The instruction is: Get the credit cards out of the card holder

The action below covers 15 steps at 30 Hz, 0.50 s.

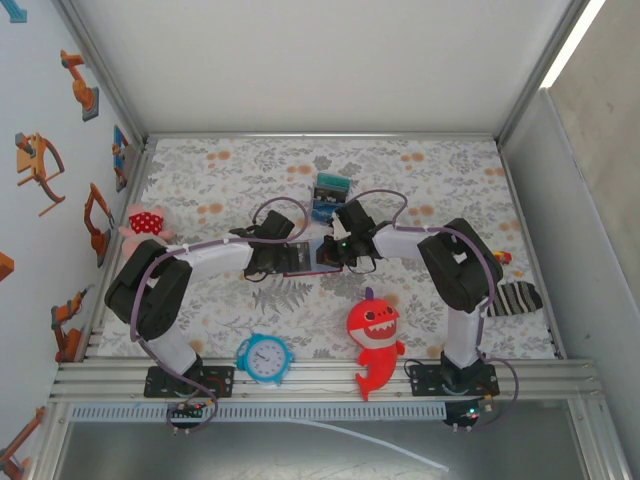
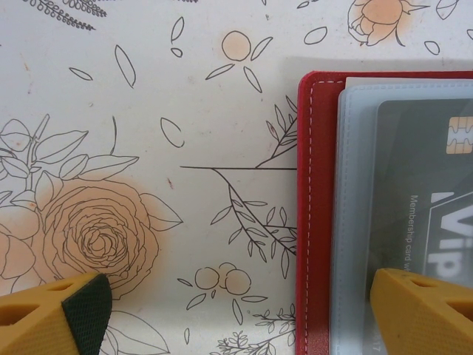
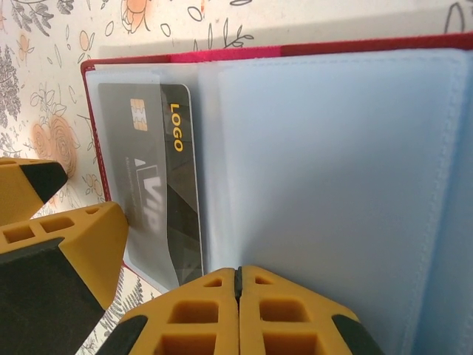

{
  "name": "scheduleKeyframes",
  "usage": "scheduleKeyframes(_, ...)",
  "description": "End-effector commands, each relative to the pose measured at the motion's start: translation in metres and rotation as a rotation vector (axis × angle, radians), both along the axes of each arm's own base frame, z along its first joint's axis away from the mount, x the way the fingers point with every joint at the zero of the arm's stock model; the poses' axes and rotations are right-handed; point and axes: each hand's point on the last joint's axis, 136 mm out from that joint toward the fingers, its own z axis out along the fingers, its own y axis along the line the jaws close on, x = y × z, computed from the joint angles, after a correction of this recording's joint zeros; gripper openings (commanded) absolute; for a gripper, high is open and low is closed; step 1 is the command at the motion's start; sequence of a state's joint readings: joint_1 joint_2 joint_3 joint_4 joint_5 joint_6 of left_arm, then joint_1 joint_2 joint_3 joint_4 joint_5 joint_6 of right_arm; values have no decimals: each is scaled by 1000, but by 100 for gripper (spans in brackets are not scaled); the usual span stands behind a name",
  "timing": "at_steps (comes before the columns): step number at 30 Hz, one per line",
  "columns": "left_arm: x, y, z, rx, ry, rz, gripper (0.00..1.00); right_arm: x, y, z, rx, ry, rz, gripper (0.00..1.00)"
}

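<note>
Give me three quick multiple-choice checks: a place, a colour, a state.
1. Where is the shark? A) near edge B) far left corner C) far right corner
2. LOGO on the dark card is printed in: A) white B) yellow C) green
3. The left gripper is: A) shut on the card B) shut on nothing C) open
1 A: it lies at the near edge in the top view. 2 B: yellow letters in the right wrist view. 3 C: its fingers stand wide apart, one over the wallet.
</note>
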State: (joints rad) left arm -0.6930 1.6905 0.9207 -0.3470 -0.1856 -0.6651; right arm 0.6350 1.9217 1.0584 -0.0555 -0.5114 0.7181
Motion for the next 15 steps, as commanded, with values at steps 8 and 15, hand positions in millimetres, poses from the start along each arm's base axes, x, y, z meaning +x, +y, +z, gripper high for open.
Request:
scheduleKeyframes(8,-24,22,-20,90,109,-5,91,22,12,24,27,-75,22,15)
scheduleKeyframes(15,-24,23,-16,85,99,-3,91,31,22,25,36,-77,30,18)
